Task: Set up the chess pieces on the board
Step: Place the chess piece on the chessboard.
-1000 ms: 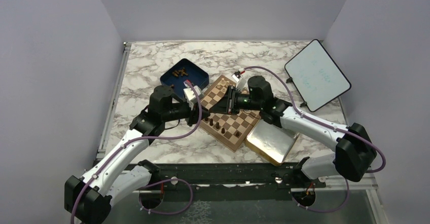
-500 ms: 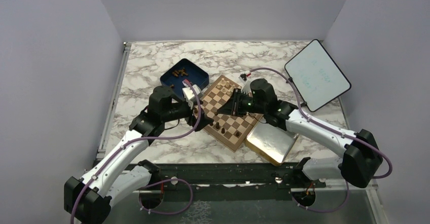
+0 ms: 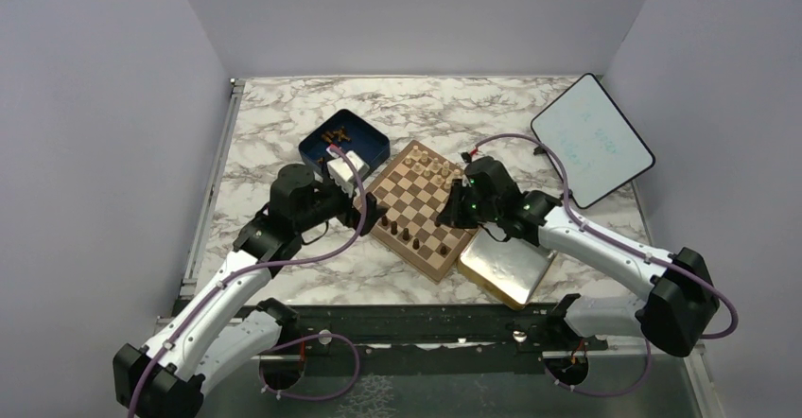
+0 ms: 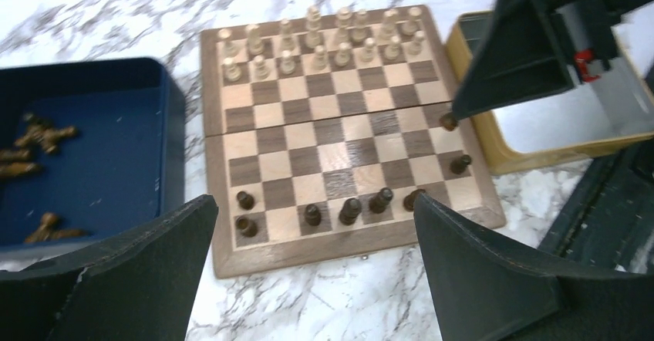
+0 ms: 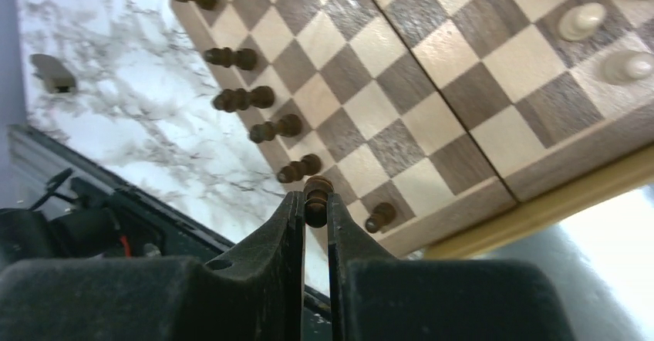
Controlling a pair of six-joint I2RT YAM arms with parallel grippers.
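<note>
- The right gripper (image 5: 315, 211) is pinched narrow on one dark chess piece (image 5: 317, 190), held by its top above the near right part of the board (image 4: 332, 136).
- Risk: other dark pieces (image 4: 349, 210) stand close beside that spot. If the fingers come down a little off line, they could knock a neighbour over.
- Risk: the grip is on a small part of a tiny piece. It could tilt on release, straddle two squares, or roll off the border.
- The left gripper (image 4: 312, 217) is spread wide and holds nothing. It hangs over the near left edge of the board.
- Risk: its broad fingers could sweep the standing row if it turns low toward the box, and the two arms are close enough over the board to clash.
- The dark blue box (image 4: 173, 125), far left of the board, holds several loose dark pieces (image 4: 42, 136) lying on their sides.
- The gold-rimmed tray (image 3: 484, 276), touching the board's near right side, shows no pieces.
- The pale pieces (image 4: 324, 40) fill the board's two far rows.
</note>
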